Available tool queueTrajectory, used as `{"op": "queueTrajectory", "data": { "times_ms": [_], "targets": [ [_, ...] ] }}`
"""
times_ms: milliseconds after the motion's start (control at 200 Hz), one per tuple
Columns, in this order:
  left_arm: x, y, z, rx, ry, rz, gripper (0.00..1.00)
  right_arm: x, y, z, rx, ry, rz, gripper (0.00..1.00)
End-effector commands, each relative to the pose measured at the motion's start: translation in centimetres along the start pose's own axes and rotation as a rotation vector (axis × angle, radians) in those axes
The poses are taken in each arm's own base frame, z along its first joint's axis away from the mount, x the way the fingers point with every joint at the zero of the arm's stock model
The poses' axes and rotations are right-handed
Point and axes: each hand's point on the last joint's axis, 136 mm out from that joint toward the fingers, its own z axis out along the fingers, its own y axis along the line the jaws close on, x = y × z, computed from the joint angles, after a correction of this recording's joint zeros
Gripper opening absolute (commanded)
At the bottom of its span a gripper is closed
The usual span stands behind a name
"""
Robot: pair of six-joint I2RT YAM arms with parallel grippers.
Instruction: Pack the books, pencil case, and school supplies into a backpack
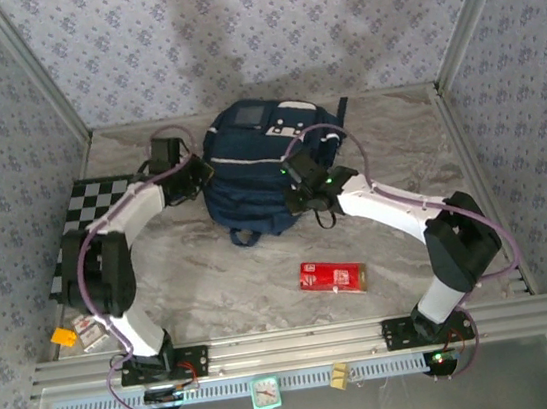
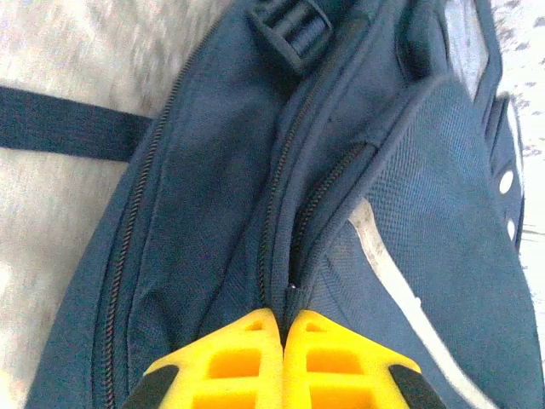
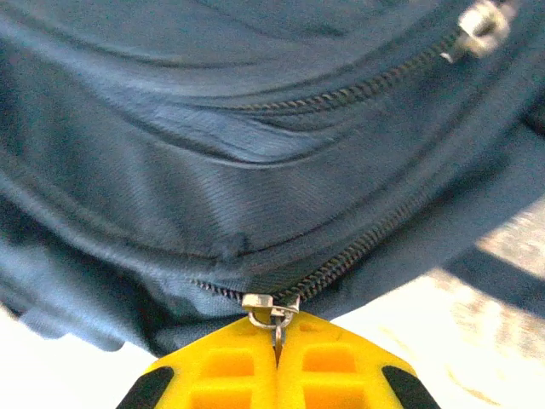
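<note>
The navy backpack lies at the back middle of the table. My left gripper is at its left side; in the left wrist view its yellow fingers are shut on a fold of backpack fabric beside a zip. My right gripper is at the backpack's lower right edge. In the right wrist view it is shut on the metal zip pull of the backpack. The red oblong box of school supplies lies alone on the table in front. The books and pencil case are out of view.
A black-and-white chessboard lies at the left, partly under the left arm. Small orange and white items sit at the near left corner. A dark strap trails from the backpack onto the marble tabletop.
</note>
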Motion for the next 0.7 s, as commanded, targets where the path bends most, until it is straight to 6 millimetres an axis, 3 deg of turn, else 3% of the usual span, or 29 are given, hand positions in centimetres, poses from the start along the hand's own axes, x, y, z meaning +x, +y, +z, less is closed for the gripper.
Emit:
{"op": "queueTrajectory", "data": {
  "times_ms": [0, 75, 130, 230, 330, 480, 570, 695],
  "targets": [
    [-3.6, -1.9, 0.1, 0.095, -0.021, 0.129, 0.14, -1.8, 4.0, -1.0, -0.112, -0.009, 0.032, 0.0],
    [-3.8, -1.6, -1.2, 0.086, -0.026, 0.129, 0.32, -2.3, 4.0, -0.1, -0.098, -0.006, 0.063, 0.0],
    [-3.1, -1.3, -2.6, 0.076, -0.035, 0.118, 0.51, -2.3, 3.7, 0.3, -0.075, -0.004, 0.066, 0.0],
    [-0.1, -0.7, -4.4, 0.054, -0.016, 0.048, 0.62, -2.1, 4.0, 0.8, -0.082, -0.006, 0.058, 0.0],
    [3.4, -0.1, -5.4, 0.024, -0.022, -0.036, 0.65, -2.1, 4.0, 0.8, -0.074, -0.009, 0.055, 0.0],
    [7.7, 0.2, -4.5, 0.044, 0.006, -0.179, 0.65, -1.9, 3.9, 1.2, -0.071, -0.005, 0.061, 0.0],
    [9.8, -0.9, -3.6, 0.063, 0.041, -0.215, 0.63, -1.8, 4.2, 1.3, -0.074, -0.002, 0.057, 0.0],
    [11.3, -1.3, -2.9, 0.032, 0.03, -0.238, 0.58, -1.7, 4.2, 1.5, -0.073, -0.007, 0.056, 0.0]
  ]
}}
